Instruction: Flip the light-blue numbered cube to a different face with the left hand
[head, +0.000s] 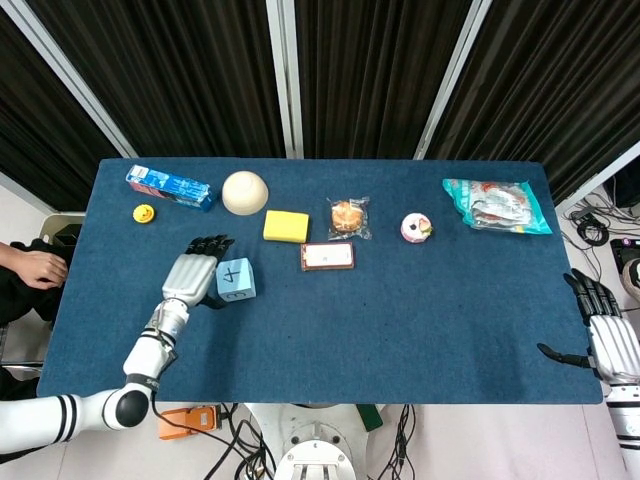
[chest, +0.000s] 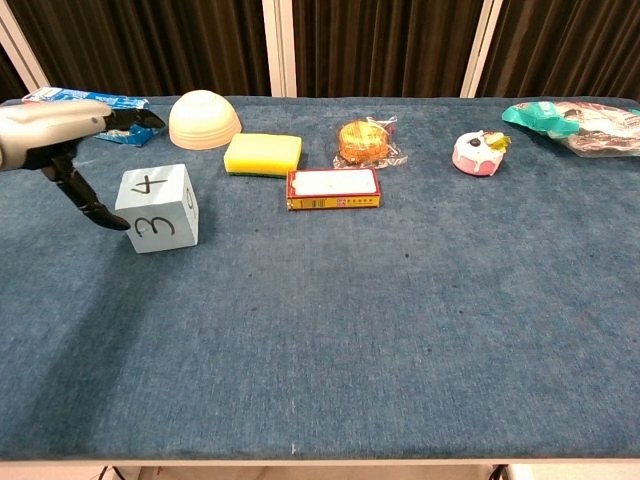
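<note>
The light-blue numbered cube (head: 235, 279) (chest: 158, 208) sits flat on the blue table, left of centre. A 4 shows on its top and a 3 on the face turned to the chest camera. My left hand (head: 191, 274) (chest: 62, 137) hovers just left of the cube with its fingers spread and nothing held. Its thumb tip (chest: 112, 221) reaches down beside the cube's left edge. My right hand (head: 607, 336) hangs open off the table's right front corner, seen only in the head view.
Behind the cube lie a yellow sponge (head: 286, 226), a cream bowl (head: 245, 192) turned upside down, a blue carton (head: 168, 186) and a small yellow toy (head: 144, 213). A red-edged box (head: 327, 256), a wrapped bun (head: 347, 216), a pink toy (head: 416, 228) and a snack bag (head: 495, 205) lie further right.
</note>
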